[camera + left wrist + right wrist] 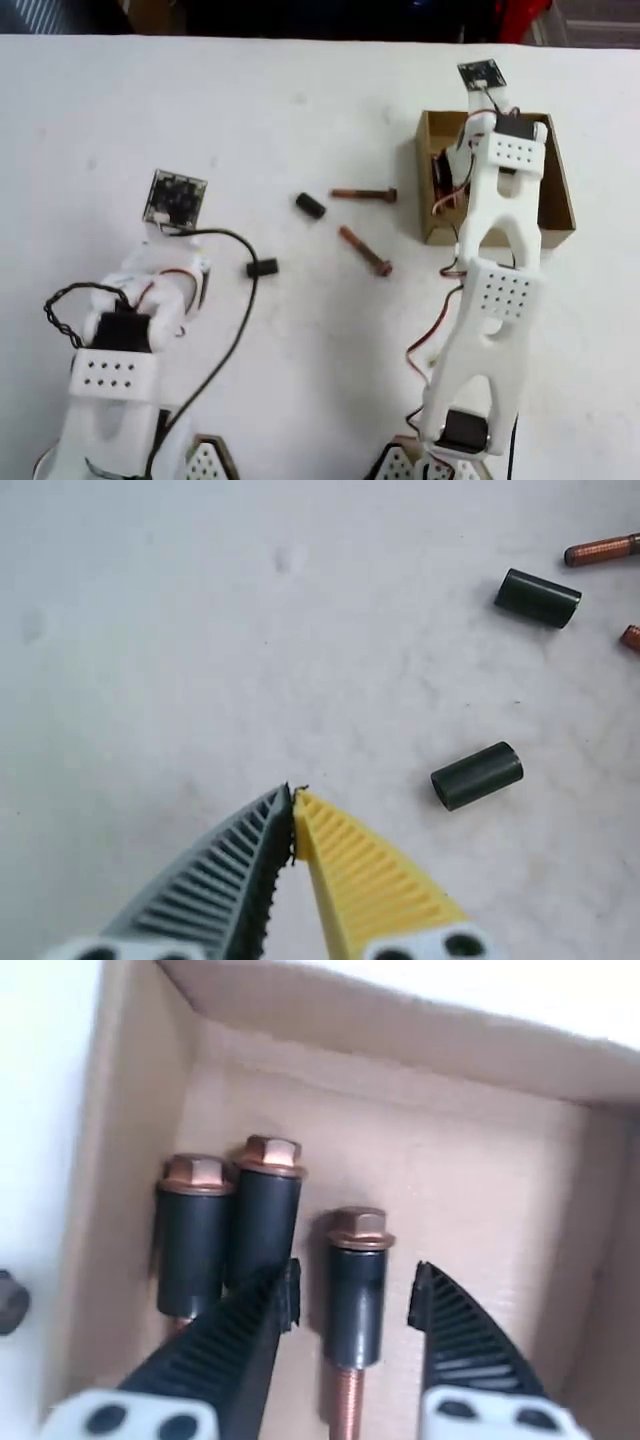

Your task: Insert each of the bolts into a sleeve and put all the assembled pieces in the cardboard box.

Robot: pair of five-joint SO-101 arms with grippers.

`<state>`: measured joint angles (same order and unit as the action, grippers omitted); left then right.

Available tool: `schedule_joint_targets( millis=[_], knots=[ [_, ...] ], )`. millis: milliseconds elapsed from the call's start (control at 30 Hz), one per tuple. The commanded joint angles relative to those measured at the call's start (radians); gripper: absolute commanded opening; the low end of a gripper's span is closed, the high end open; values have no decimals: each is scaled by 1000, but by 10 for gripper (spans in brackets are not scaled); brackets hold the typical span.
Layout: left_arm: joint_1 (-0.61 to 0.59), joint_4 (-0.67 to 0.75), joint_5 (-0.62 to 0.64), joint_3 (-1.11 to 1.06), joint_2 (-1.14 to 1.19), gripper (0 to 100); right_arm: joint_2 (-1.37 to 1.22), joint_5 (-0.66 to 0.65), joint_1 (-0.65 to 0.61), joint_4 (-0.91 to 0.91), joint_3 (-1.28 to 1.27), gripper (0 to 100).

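Bolts (364, 194) (364, 251), two, bare, and two empty sleeves (310, 206) (262, 268) lie on the table (150, 100) left of the cardboard box (560, 200), with open tabletop around them.

Left wrist view: left gripper (293, 798) clenched, tips together, holding nothing, beyond both sleeves from the box.

Right wrist view: right gripper (352, 1295) spread inside the box, straddling one of three assembled pieces (195, 1230) (265, 1210) (357, 1270), a gap on each side. The other two touch, next to the box wall.

From above, my right arm (500, 290) covers the middle of the cardboard box (428, 170) and hides part of what lies in it, my left wrist view cuts off one bolt (600, 550) and a second bolt (631, 637) at its edge, and my right fingers (240, 1340) hide the lower ends of two assembled pieces (265, 1220).
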<state>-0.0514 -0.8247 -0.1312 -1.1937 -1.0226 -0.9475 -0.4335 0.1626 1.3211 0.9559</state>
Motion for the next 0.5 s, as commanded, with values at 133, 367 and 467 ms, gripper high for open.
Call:
schedule_joint_targets(
  millis=[133, 367, 467],
  knots=[
    [-13, 25, -12, 8, -18, 39, 22, -12, -61, 257, 408, 163],
    [-13, 17, -12, 8, -18, 39, 51, -14, -173, 449, 700, 163],
    [-13, -5, -14, 9, -19, 38, 97, -11, -206, 449, 661, 163]
  ],
)
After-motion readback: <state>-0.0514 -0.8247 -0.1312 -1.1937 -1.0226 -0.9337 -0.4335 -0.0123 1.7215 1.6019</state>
